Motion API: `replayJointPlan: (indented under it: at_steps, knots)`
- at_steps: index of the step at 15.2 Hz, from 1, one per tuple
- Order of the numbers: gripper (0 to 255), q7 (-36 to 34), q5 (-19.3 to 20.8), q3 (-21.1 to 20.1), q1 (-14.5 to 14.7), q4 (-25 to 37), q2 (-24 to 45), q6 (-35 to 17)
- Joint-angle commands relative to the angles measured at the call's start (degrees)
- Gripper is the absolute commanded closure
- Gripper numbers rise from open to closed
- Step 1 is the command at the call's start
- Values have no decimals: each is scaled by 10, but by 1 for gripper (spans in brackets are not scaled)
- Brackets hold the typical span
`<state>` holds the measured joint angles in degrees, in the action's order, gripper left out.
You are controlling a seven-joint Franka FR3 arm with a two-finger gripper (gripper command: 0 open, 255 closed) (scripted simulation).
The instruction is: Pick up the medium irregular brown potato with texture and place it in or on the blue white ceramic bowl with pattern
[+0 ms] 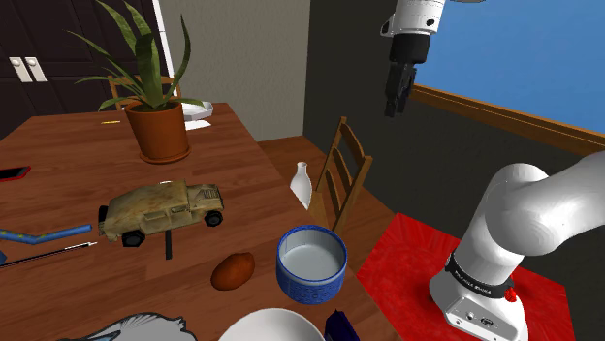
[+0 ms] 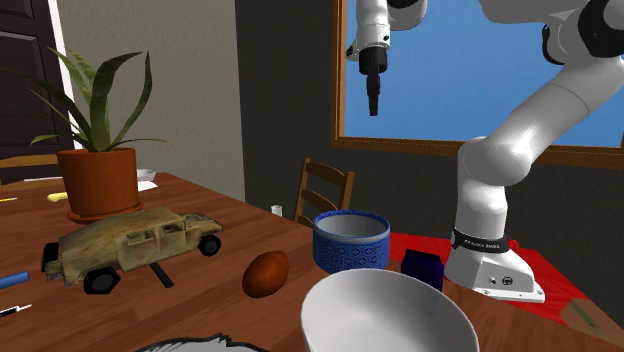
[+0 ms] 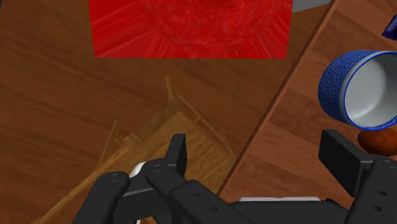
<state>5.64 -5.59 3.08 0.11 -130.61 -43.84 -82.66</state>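
Note:
The brown potato (image 1: 233, 270) (image 2: 265, 273) lies on the wooden table, just beside the blue patterned bowl (image 1: 310, 281) (image 2: 350, 250), toward the shoulder view's left. The bowl has a white inside and holds nothing. My gripper (image 1: 398, 97) (image 2: 374, 98) hangs high in the air, beyond the table's edge and above the wooden chair (image 1: 339, 174), far from both. In the wrist view the gripper (image 3: 257, 159) is open with nothing between its fingers; the bowl (image 3: 334, 83) and a sliver of the potato (image 3: 382, 141) show off to one side.
A toy military truck (image 1: 160, 210) and a potted plant (image 1: 160, 131) stand further along the table. A large white bowl (image 2: 385, 315) sits at the near edge, with a dark blue box (image 2: 422, 268) beside it. A small white vase (image 1: 302, 184) stands near the table's edge. A red mat (image 1: 417, 252) lies under the stand.

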Motion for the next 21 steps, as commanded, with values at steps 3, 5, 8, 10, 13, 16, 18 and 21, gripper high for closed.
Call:
replayJointPlan:
  at_steps: [3, 5, 8, 10, 13, 16, 18, 21]
  knots:
    - [0, 24, -10, 1, 15, -11, 24, -34]
    - [0, 49, -21, 1, 30, -20, 50, -66]
    - [0, 88, -39, 0, 54, -28, 93, -113]
    - [0, 114, -51, -1, 69, -29, 123, -142]
    - [0, 154, -71, -5, 93, -27, 170, -182]
    - [0, 194, -92, -10, 116, -18, 218, -219]
    - [0, 222, -107, -15, 131, -10, 251, -240]
    - [0, 262, -129, -23, 153, 6, 301, -269]
